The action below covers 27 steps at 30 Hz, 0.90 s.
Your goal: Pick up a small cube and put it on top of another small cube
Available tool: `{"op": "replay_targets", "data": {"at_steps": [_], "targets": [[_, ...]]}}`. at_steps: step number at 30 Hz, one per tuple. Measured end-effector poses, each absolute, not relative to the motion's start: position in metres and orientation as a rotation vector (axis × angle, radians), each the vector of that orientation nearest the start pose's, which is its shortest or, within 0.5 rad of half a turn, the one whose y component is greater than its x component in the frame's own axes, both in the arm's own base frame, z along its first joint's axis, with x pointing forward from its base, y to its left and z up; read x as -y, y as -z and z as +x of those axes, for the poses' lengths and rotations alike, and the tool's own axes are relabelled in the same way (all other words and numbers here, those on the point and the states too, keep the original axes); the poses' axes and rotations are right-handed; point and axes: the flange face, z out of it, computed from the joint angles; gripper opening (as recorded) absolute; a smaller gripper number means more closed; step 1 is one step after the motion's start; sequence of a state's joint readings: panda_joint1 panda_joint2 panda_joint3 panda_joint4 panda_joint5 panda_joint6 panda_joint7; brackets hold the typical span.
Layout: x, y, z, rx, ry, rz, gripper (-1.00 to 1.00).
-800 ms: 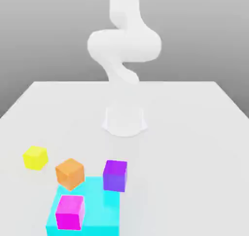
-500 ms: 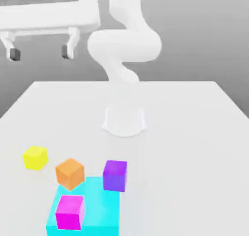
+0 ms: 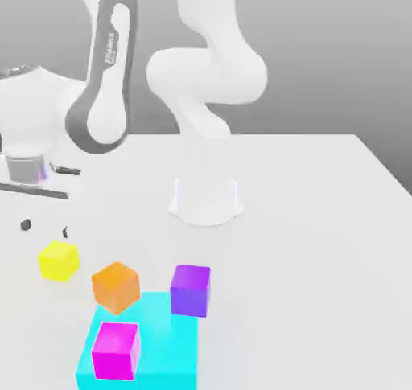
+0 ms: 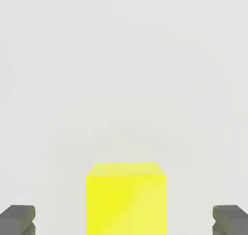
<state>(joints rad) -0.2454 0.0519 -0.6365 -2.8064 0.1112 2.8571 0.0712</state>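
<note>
Lettering on robot arm [image 3: 110,67]: "FRANKA", in pale letters on the dark band
Direction of lettering: running steeply along the band
Smaller marks beside lettering: unreadable

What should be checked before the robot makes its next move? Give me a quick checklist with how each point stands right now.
1. Hand open, with nothing gripped: ok.
2. Yellow cube lying between the two fingertips, as the hand view shows it: ok.
3. Hand low enough to grip: not ok, the fingertips appear to be above the cube in the exterior view.
4. Yellow cube standing apart from the orange cube: ok.
5. Which cube it should be stacked on: cannot tell, since orange, purple and magenta ones are all there.
</note>
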Motion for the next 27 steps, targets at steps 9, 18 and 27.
{"op": "replay_targets", "data": {"at_steps": [9,18,27], "targets": [[0.297,-0.158,0.232,-1.575,0.017,-2.734,0.0],[0.291,-0.132,0.23,-1.575,0.0,-2.72,-1.0],[0.298,-0.162,0.233,-1.574,0.017,-2.734,-1.0]]}}
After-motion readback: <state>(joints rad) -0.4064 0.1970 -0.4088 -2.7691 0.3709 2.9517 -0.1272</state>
